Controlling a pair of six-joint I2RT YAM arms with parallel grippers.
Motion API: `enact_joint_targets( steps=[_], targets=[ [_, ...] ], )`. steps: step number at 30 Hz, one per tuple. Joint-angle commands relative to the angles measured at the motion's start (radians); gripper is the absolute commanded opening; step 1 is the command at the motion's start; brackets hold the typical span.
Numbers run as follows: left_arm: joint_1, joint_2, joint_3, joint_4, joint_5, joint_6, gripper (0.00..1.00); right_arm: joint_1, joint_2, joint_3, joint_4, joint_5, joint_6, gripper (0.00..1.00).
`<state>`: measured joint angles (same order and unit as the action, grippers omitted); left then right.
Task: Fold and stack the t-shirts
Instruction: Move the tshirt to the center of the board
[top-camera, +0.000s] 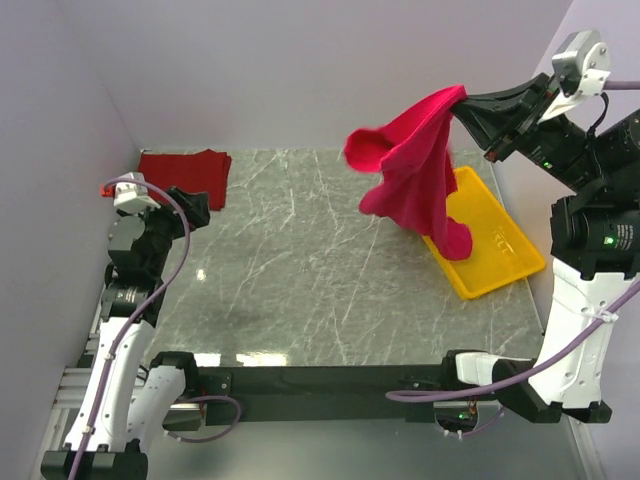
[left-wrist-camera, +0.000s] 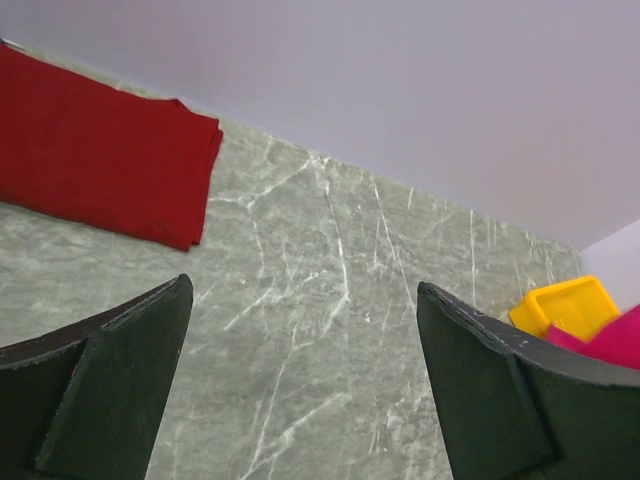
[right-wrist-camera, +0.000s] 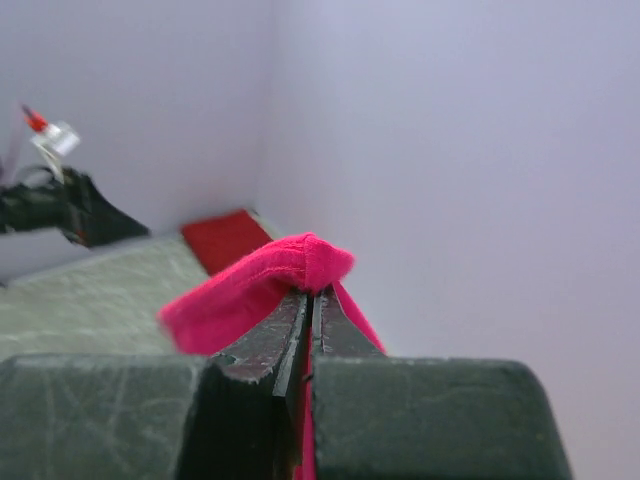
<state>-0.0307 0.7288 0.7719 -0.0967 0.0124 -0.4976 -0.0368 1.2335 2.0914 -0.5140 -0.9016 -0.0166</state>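
My right gripper (top-camera: 466, 98) is shut on the bright crimson t-shirt (top-camera: 415, 165) and holds it high in the air at the right, the cloth hanging crumpled above the table. In the right wrist view the cloth (right-wrist-camera: 260, 285) bunches over my closed right gripper (right-wrist-camera: 310, 293). The darker red t-shirt (top-camera: 185, 177) lies folded flat at the far left of the table; it also shows in the left wrist view (left-wrist-camera: 95, 150). My left gripper (top-camera: 197, 208) is open and empty in front of that folded shirt, over bare marble (left-wrist-camera: 305, 290).
A yellow plastic tray (top-camera: 495, 245) lies at the right of the grey marble table (top-camera: 300, 290), partly under the hanging shirt; its corner shows in the left wrist view (left-wrist-camera: 565, 305). White walls close the back and left sides.
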Motion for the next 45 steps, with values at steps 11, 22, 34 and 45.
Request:
enact_joint_targets(
  steps=[11,22,34,45],
  targets=[
    [-0.003,-0.092,0.081,-0.049,-0.077,0.044,0.99,0.135,0.152,0.367,0.339,0.027,0.383,0.0],
    [-0.003,-0.137,0.092,-0.081,-0.1,0.036,0.99,0.399,0.277,0.515,0.513,0.331,0.377,0.0],
    [-0.003,-0.192,0.086,-0.132,-0.12,0.037,0.99,0.626,0.17,-0.042,0.255,0.306,0.072,0.0],
    [-0.003,-0.203,0.07,-0.14,-0.103,0.027,0.99,0.732,0.173,-0.565,0.006,0.539,-0.327,0.55]
  ],
)
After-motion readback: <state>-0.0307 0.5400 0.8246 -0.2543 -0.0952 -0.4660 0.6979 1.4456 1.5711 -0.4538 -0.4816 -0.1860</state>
